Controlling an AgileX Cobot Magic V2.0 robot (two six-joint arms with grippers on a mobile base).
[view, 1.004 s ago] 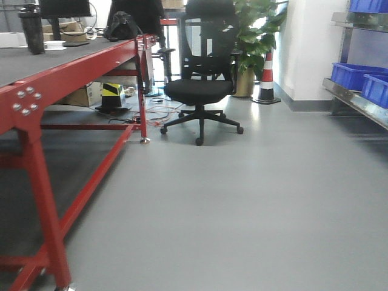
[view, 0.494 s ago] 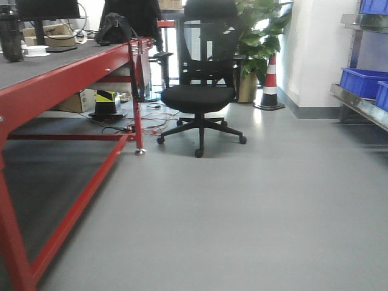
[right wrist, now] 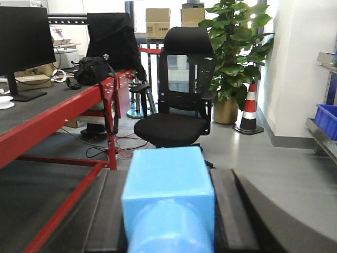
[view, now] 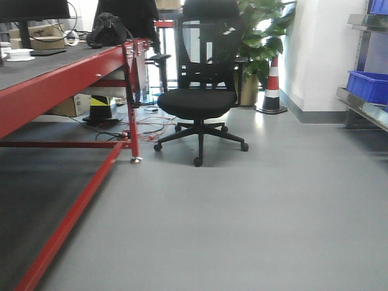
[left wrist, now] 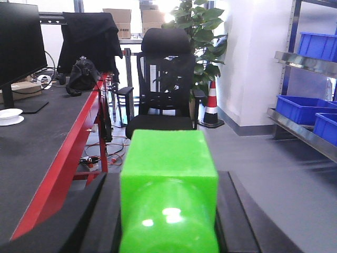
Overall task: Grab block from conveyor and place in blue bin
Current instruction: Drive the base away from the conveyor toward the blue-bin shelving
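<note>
In the left wrist view my left gripper [left wrist: 167, 178] is shut on a bright green block [left wrist: 168, 158], its black fingers [left wrist: 97, 211] pressed to both sides. The right wrist view has my right gripper [right wrist: 168, 176] shut on a light blue block [right wrist: 168, 195]. The conveyor [view: 54, 85], a dark grey belt in a red frame, runs along the left; it shows too as the conveyor belt [left wrist: 37, 153] and the red conveyor frame [right wrist: 52, 118]. A blue bin [view: 368, 86] sits on a metal shelf at the right, with blue bins [left wrist: 300, 108] seen from the left wrist. Neither gripper appears in the front view.
A black office chair [view: 200, 97] stands ahead on the grey floor. Behind it are a potted plant [view: 257, 36] and a striped traffic cone [view: 271, 85]. A black bag [view: 106, 30] and a monitor [left wrist: 18, 47] rest on the belt. Cables [view: 145, 124] lie under the conveyor.
The front view has advanced along the conveyor: the near red leg has slid out at the left, and the chair and cone look larger and closer.
</note>
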